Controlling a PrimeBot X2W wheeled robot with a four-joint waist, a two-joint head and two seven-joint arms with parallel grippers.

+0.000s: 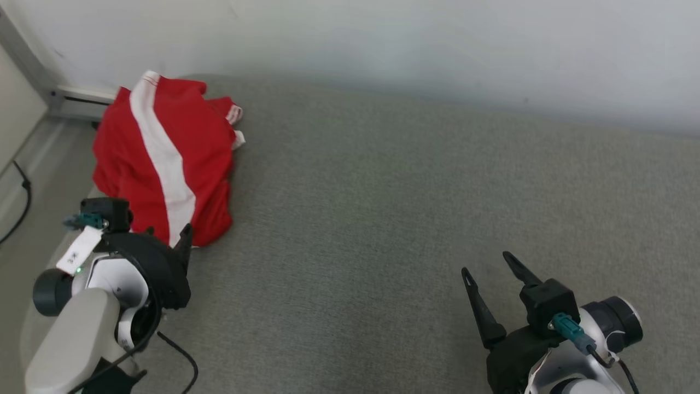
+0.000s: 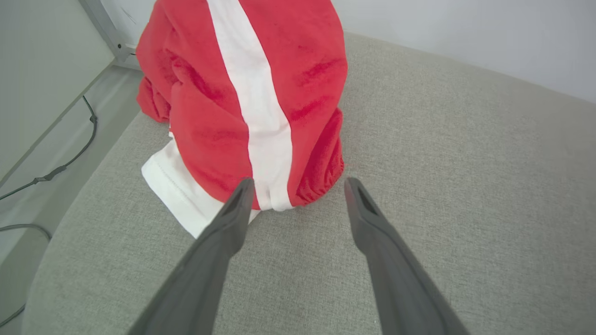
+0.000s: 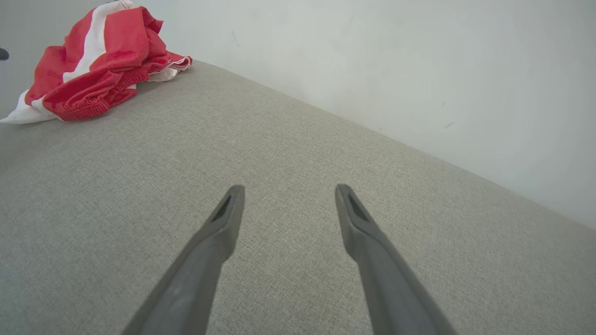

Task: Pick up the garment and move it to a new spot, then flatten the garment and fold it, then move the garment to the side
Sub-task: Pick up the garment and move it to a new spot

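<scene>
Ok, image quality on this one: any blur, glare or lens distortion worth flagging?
Head view: soft even light, no glare, red garment reasonably sharp. Left wrist view: wide-angle bowing along the grey surface edge; left gripper blurry. Right wrist view: the wall line curves likewise; right gripper out of focus.

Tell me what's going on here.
A two-armed robot is set to pick up a crumpled red garment with a white stripe, heaped at the far left of a grey padded surface. Its left gripper is open with its fingertips at the garment's near edge; nothing is gripped yet. The right gripper is open over bare surface, well apart.
</scene>
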